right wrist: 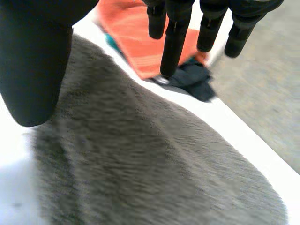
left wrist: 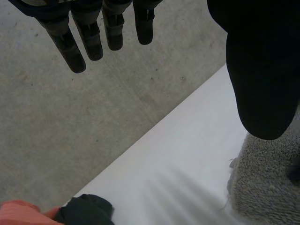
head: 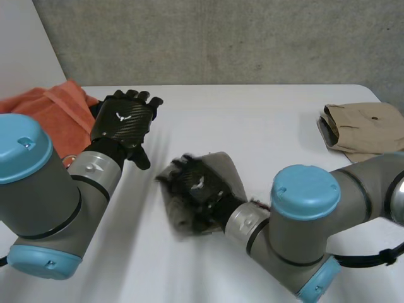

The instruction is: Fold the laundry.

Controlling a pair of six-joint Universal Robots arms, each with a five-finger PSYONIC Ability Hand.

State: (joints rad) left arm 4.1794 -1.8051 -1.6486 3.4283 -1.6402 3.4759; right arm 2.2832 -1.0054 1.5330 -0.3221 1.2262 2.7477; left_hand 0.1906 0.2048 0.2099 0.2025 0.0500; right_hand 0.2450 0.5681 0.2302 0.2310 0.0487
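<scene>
- The small grey terry towel (head: 226, 172) lies in the middle of the white counter (head: 271, 120). Its shape is rounded and uneven, so I judge that it is not neatly folded yet.
- The right hand (head: 194, 188) is over the middle and left of this towel. In the right wrist view its fingers (right wrist: 174, 42) are straight and the thumb stands apart from them. The hand is spread and pinches nothing. I cannot tell if it touches the towel.
- The crumpled orange cloth (head: 53, 107) is at the far left corner of the counter. A small dark blue cloth (right wrist: 192, 78) lies just beside it and seems to touch it. Both look unfolded.
- The left hand (head: 123, 121) hangs over the counter near the orange cloth. It is also spread, with straight fingers, and it holds nothing.
- The beige fabric piece (head: 366, 129) at the far right edge lies as a compact folded packet. This one seems finished.
- My judgement of the progress is that one piece is done, one is in work and two wait. The task is in its early part.
- Count: four pieces of laundry (one grey, one orange, one dark blue, one beige), two hands and one counter.
</scene>
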